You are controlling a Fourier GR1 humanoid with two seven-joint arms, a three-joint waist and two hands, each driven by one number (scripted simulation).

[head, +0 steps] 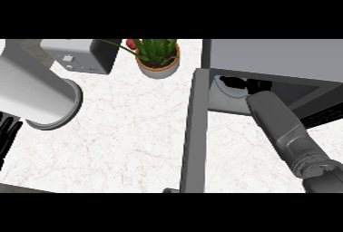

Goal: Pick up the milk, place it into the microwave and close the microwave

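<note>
White marble table [120, 136]; microwave [268, 56] door [193, 136] swung wide, right robot hand [233, 82] deep inside cavity, finger state can't tell, milk hidden there presumably — placing step; next: withdraw arm, swing door shut.

White marble counter [127, 136]: potted plant [159, 58], grey toaster-like appliance [79, 55], open microwave [268, 68]; big grey cylinder [33, 90], possibly paper towel.

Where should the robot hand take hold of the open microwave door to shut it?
Probably near the door's free end, nearest the robot, coming from its left, outer face. It stands open, edge-on, hinged at the microwave, so a push far from the hinge swings it most easily. The right robot hand is inside now.
</note>
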